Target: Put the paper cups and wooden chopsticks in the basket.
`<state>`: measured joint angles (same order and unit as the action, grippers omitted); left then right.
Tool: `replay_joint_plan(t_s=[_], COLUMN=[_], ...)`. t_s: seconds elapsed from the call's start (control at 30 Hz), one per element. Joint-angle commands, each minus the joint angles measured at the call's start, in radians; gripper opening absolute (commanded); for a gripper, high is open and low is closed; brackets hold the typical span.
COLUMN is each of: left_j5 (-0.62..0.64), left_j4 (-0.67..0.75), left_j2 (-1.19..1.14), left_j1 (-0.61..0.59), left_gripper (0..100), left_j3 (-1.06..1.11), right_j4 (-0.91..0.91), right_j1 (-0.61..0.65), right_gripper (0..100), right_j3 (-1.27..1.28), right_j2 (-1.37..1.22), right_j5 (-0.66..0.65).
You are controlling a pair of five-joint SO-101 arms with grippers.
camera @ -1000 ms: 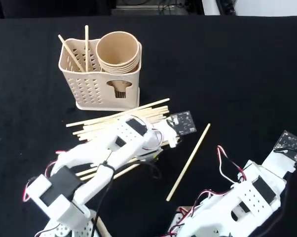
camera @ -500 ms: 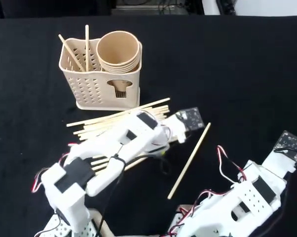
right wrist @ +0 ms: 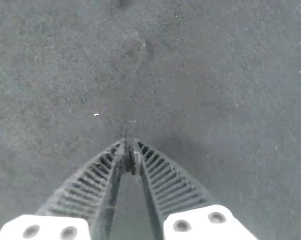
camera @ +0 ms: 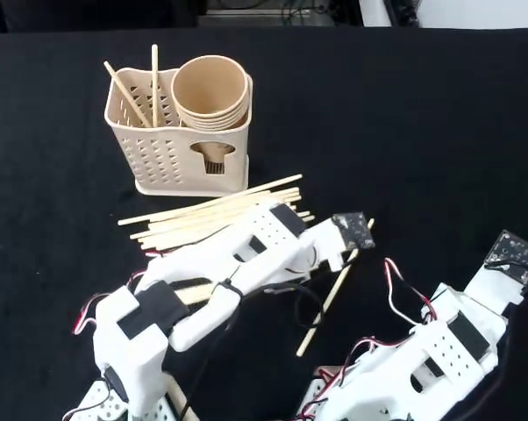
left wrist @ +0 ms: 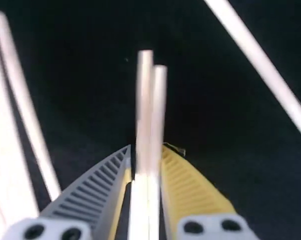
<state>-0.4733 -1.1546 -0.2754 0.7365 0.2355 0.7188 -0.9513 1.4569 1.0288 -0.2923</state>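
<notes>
A beige slotted basket [camera: 146,145] stands at the back left of the black table. It holds a stack of paper cups [camera: 210,92] and two chopsticks [camera: 153,79]. A pile of wooden chopsticks [camera: 203,212] lies in front of the basket. One loose chopstick [camera: 327,300] lies slanted to the right of the pile. My left arm [camera: 264,250] stretches over the pile, its wrist above the loose chopstick's far end. My left gripper [left wrist: 146,150] is shut on two chopsticks [left wrist: 149,110] that stick out ahead of it. My right gripper [right wrist: 129,147] is shut on nothing, low over bare cloth.
My right arm [camera: 448,346] sits folded at the front right corner. The black cloth [camera: 422,132] spreads to the back right. In the left wrist view, the loose chopstick [left wrist: 260,60] passes to one side of the gripper and pile chopsticks [left wrist: 20,115] lie on the other side.
My left arm has moved only a little. The right arm has kept still.
</notes>
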Motion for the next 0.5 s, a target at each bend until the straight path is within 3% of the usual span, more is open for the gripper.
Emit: replay_joint_plan(t_s=[0.0, 0.33, 0.47], left_j5=[0.044, 0.14, 0.173], left_j4=[-0.043, -0.054, -0.149], left_j2=[0.005, 0.005, 0.006], left_j1=[-0.005, 0.008, 0.002], left_gripper=[3, 3, 3], left_j3=[-0.058, -0.065, -0.116], right_j4=[-0.009, -0.009, -0.009], right_j1=[0.015, 0.017, 0.017], right_gripper=[1.5, 1.5, 1.5], right_j3=[-0.03, -0.03, -0.028], right_j2=[0.018, 0.018, 0.018], right_j5=[0.003, 0.003, 0.003])
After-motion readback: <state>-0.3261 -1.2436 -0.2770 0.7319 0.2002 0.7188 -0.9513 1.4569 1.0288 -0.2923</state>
